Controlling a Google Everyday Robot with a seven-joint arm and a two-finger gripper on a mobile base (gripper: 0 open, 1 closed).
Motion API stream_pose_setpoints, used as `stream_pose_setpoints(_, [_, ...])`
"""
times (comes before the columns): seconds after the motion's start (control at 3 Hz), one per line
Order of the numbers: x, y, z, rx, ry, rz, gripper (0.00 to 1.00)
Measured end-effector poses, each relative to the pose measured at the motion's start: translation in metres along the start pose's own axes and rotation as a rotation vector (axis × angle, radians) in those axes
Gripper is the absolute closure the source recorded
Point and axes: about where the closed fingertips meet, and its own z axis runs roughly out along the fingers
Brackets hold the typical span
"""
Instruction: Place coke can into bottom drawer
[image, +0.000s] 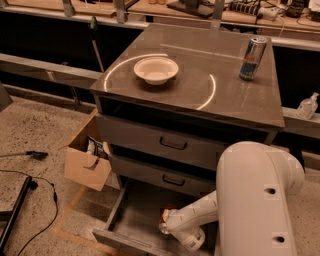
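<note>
coke can (166, 216) low inside the pulled-out bottom drawer (131, 215), right against the gripper (169, 226) at the end of the white arm (202, 212) reaching in, grip cannot tell; bowl (156, 70) and slim can (252, 58) up on the cabinet top (225, 102).

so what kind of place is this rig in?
Probably a lab or workshop: grey metal drawer cabinet, workbench with cables behind, cardboard box on a speckled floor. The gripper is down in the open bottom drawer by the coke can.
</note>
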Motion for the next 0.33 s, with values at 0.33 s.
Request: stream_pose_setpoints(0.33, [0.0005,0.0000,0.0008,0.000,0.001,0.000,0.51])
